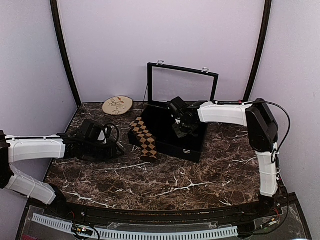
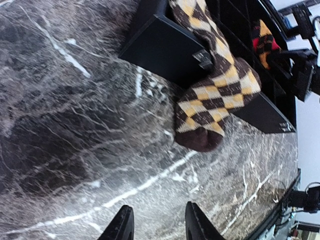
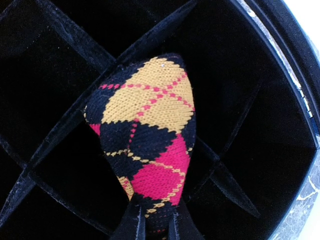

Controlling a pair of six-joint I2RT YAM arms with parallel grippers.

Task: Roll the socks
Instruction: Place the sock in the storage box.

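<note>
Red sock (image 3: 145,125) in blk case (image 1: 170,146)

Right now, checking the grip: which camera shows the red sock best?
The right wrist view: the red sock fills the frame, pinched in the right tool. The left wrist view catches only a corner; the top external view hides it behind the arm.

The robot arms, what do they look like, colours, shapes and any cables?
Both the left arm and right arm have white shell segments with black joints. A thin black cable loops along the right arm. The left gripper and right gripper are black with tapered fingers.
</note>
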